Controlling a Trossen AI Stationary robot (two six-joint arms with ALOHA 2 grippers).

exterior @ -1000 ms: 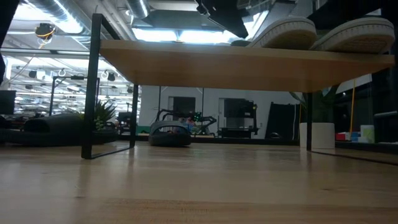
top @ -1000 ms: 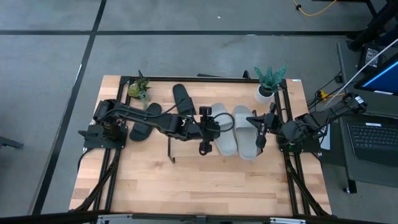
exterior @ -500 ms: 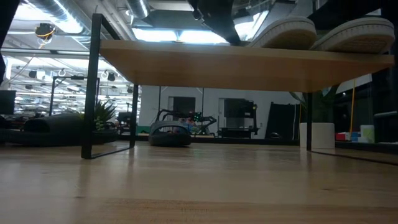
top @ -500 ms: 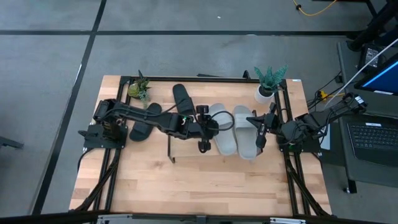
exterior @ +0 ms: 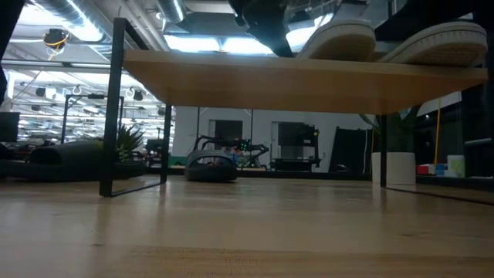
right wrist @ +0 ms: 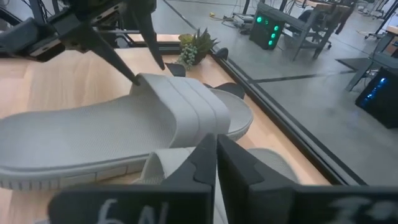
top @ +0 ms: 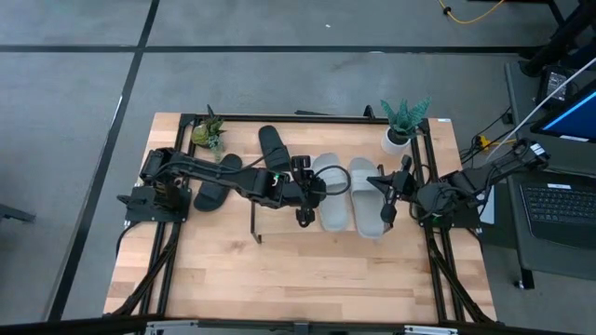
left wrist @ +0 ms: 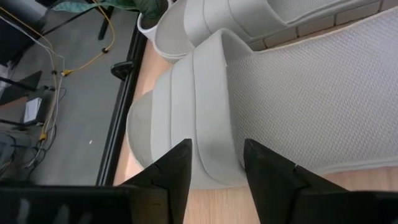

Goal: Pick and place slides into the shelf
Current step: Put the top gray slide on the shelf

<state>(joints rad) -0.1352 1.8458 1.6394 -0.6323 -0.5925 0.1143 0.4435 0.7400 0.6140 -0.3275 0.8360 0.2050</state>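
Two light grey slides [top: 332, 191] [top: 368, 195] lie side by side, soles down, on the light-wood shelf board [exterior: 293, 77], toward the table's right. My left gripper [top: 317, 189] reaches in from the left and is closed on the left grey slide [left wrist: 292, 93]. My right gripper [top: 386, 194] is shut at the right grey slide's outer side, over its strap [right wrist: 165, 168]. One black slide [top: 273, 149] lies on the table at the far edge. The other black slide [top: 212, 181] lies beside my left arm. My left gripper holds the left grey slide by its strap [left wrist: 214, 149], low on the strap's side, with one finger at each edge of the band. The fingers come in slanting down from the table's left. The slide's sole rests on the shelf board. My right gripper: its shut fingers [right wrist: 214, 155] stand over the right grey slide's strap, and I cannot tell whether they touch it.
A small plant [top: 209, 130] stands at the far left of the table and a potted plant in a white pot [top: 400, 126] at the far right. The shelf's black wire end frame [top: 256, 223] stands left of the grey slides. A laptop [top: 559, 209] sits off the table's right.
My left gripper has drawn back a little toward the table's left, and the left grey slide has slid that way along the shelf board with it, away from the right grey slide.
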